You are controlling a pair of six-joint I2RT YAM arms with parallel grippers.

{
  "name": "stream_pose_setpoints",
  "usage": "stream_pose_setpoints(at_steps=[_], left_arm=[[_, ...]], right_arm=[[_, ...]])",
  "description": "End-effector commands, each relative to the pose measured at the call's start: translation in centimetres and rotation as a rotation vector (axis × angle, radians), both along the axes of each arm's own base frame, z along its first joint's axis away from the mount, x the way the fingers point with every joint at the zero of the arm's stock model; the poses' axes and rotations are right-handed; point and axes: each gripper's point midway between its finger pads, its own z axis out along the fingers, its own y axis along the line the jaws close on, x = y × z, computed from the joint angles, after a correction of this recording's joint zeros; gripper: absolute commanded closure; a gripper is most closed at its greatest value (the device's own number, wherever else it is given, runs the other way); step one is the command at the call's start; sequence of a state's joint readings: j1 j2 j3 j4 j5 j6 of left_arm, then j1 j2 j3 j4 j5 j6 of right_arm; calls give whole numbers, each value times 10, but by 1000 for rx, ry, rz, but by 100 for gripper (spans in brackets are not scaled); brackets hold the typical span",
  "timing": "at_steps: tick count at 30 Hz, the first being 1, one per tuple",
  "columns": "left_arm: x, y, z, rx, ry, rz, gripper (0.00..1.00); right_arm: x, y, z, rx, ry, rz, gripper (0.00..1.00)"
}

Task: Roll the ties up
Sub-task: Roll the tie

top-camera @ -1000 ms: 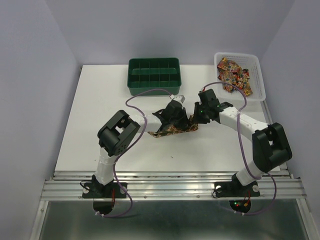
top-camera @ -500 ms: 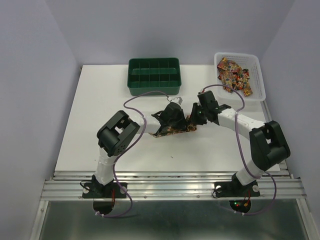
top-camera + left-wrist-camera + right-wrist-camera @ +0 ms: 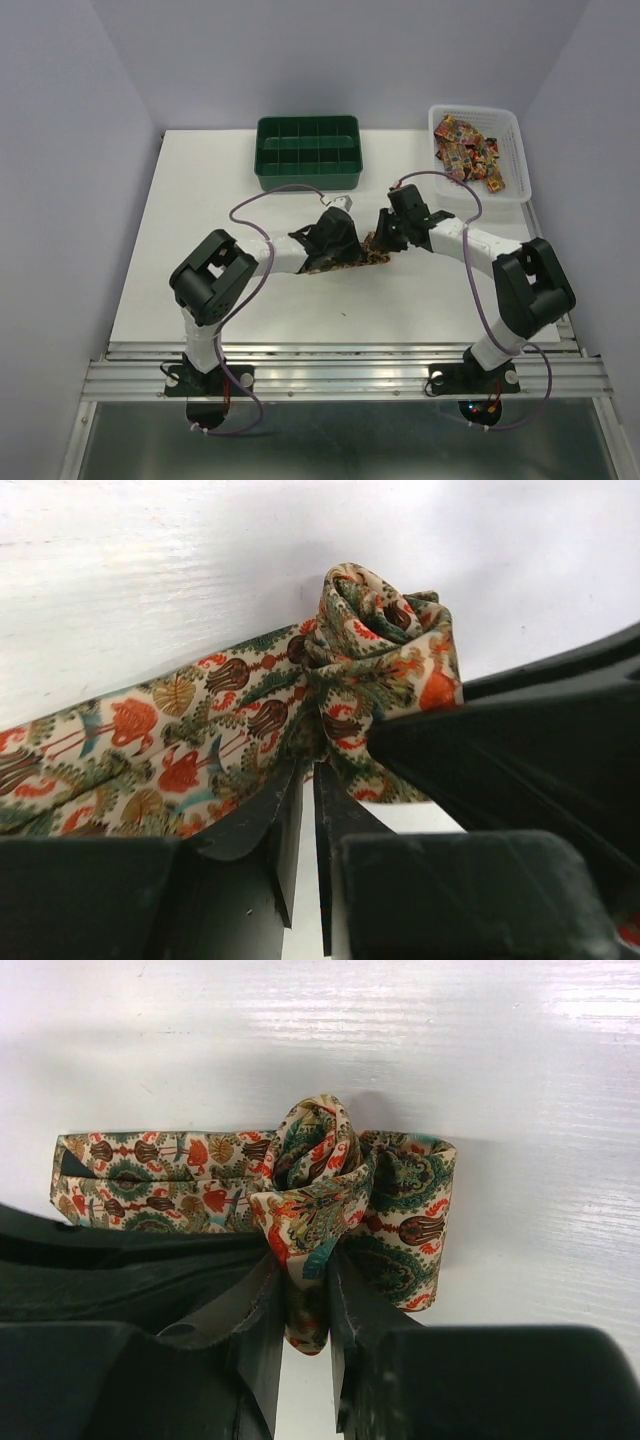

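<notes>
- Fingers of the left gripper (image 3: 335, 238) and right gripper (image 3: 384, 236) meet on the paisley tie (image 3: 345, 264), short of the green compartment tray (image 3: 307, 150); white basket (image 3: 478, 150) far right, lilac walls.
- Left wrist: jaws nearly closed, empty, just over the fabric beside the rolled end.
- Right wrist: jaws clamp the roll's lower fold. It looks loose, so a slipping pinch on the smooth white table (image 3: 500, 1060) could unwind it.

Soft, even light is falling from overhead on the white table (image 3: 200, 220) in the top view, casting only faint, soft-edged shadows. In both wrist views the dark fingers (image 3: 250, 825) are blurring toward 6 o'clock, the tie (image 3: 380, 630) is showing crisply, and the tabletop is glaring palely toward 12 o'clock.
</notes>
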State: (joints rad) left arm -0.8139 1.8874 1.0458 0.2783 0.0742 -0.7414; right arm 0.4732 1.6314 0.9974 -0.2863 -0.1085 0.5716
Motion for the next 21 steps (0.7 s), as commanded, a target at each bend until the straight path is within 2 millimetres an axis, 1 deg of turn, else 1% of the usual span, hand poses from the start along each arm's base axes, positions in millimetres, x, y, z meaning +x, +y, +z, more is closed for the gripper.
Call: stream_pose_setpoints(at_steps=[1,3,7,9,10,12,14,15,16,18,21], left_arm=[[7,15,37,-30,-73,44,78],[7,26,38,-21,-75,64,78],[7,46,32,-8,-57,98,78],[6,53,25,-2,-44,109,78],[8,57,25,-5,-40,120,78],[6,63,22,-9,-32,123,77],[8,63,25,-41,-37,118,75],[3,61,25,-61,-25,92,69],[4,58,29,-86,-36,80,68],[4,56,30,-100,-28,63,68],[5,53,34,-114,-36,53,68]], right_arm=[[-5,1,-11,-44,14,32,95],[-5,4,-10,-48,9,46,95],[-6,7,-12,-70,5,68,95],[-6,10,-13,-74,0,79,95],[-7,12,-13,-75,0,82,94],[-6,13,-14,-81,-1,82,94],[-6,16,-14,-81,-4,79,93],[-6,17,-15,-81,-4,80,92],[-5,18,-14,-73,-8,77,89],[-5,20,-16,-72,-3,76,87],[-4,23,-17,-59,-4,75,78]])
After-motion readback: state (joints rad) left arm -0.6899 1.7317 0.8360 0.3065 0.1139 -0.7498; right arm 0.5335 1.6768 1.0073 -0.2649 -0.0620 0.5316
